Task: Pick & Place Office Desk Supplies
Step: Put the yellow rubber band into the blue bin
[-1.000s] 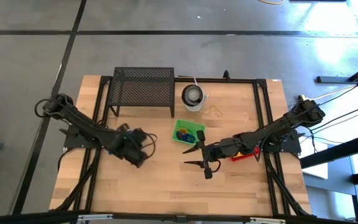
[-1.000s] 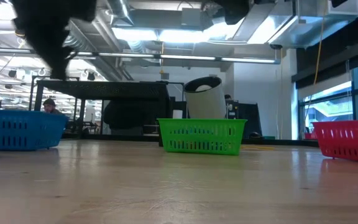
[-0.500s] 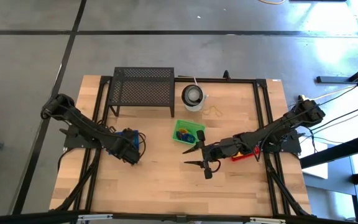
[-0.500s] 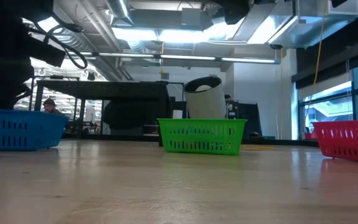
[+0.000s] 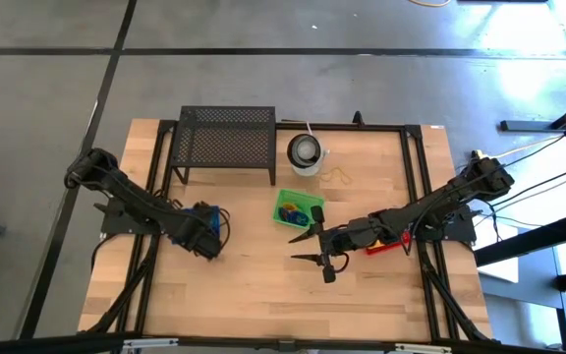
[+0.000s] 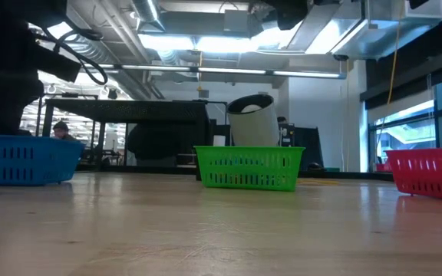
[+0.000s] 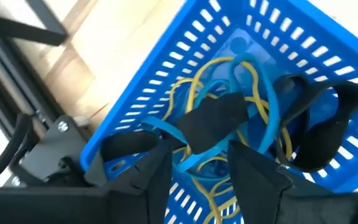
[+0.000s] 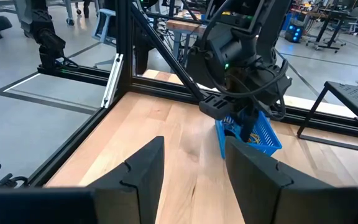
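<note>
Your left tool [image 7: 194,163] is down inside the blue basket [image 7: 185,50] at the worktop's [image 5: 263,285] left side, fingers narrowly apart over a tangle of blue and yellow bands [image 7: 244,81] and black clips [image 7: 213,121] — nothing visibly gripped. Your right tool [image 5: 308,246] hovers mid-worktop, partly open, empty. No readable labels anywhere.

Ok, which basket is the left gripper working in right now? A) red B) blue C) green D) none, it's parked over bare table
B: the left gripper reaches into the blue basket, fingers around a black clip among blue and yellow loops.
</note>
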You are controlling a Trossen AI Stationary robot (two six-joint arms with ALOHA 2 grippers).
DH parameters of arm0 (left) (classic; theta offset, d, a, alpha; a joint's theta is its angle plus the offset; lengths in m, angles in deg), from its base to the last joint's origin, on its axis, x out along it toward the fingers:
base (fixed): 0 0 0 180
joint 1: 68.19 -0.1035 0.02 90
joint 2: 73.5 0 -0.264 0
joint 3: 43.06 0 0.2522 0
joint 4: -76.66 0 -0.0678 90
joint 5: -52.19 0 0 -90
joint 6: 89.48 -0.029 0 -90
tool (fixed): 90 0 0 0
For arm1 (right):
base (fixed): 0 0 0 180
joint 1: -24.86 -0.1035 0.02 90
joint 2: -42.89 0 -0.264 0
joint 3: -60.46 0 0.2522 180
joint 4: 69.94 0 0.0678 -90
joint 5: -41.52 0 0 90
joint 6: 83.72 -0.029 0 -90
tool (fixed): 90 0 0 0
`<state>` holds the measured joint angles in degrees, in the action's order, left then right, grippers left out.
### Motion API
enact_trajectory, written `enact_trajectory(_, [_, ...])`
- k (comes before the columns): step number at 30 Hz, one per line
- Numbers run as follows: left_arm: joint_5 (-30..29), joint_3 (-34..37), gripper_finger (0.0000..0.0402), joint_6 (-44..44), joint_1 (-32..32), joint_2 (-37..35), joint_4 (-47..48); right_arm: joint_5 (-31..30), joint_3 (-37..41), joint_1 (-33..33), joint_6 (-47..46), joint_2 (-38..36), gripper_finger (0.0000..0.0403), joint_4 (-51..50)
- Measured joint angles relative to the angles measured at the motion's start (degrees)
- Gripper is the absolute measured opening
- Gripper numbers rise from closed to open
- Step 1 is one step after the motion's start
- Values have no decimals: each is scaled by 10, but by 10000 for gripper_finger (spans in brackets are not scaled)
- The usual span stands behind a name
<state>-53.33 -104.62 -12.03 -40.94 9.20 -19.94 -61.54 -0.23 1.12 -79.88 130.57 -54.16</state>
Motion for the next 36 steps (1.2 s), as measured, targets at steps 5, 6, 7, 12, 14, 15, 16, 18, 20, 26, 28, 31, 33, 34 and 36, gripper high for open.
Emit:
enact_trajectory(5, [4,-28,147,8,-8,0,34,0,0,7,0,0,168,0])
enact_trajectory(6, [4,-35,146,4,-8,0,39,0,0,9,0,0,168,0])
enact_trajectory(7, [3,-43,144,3,-8,0,45,0,0,11,0,0,168,1])
enact_trajectory(12, [-4,-81,145,-5,-6,0,69,0,0,22,-1,0,168,14])
enact_trajectory(14, [-19,-94,145,-7,-2,0,71,-1,0,26,-8,0,168,24])
enact_trajectory(15, [-28,-100,145,-9,0,0,71,-5,0,28,-20,0,168,26])
enact_trajectory(16, [-39,-106,145,-12,2,0,71,-15,0,30,-34,0,168,24])
enact_trajectory(18, [-63,-115,144,-21,6,0,71,-50,0,31,-68,0,168,-1])
enact_trajectory(20, [-92,-122,144,-22,11,0,71,-98,0,33,-94,-7,168,-58])
enact_trajectory(26, [-145,-126,143,-23,20,0,69,-178,-47,55,-209,-83,168,-407])
enact_trajectory(28, [-150,-126,143,-24,21,0,69,-171,-74,70,-255,-109,168,-523])
enact_trajectory(31, [-160,-126,143,-32,20,0,68,-168,-93,94,-297,-134,168,-640])
enact_trajectory(33, [-173,-126,143,-32,20,0,68,-173,-93,113,-311,-144,168,-694])
enact_trajectory(34, [-180,-126,143,-32,20,0,68,-174,-93,124,-320,-146,168,-727])
enact_trajectory(36, [-190,-126,143,-32,20,0,68,-176,-93,148,-336,-145,168,-776])
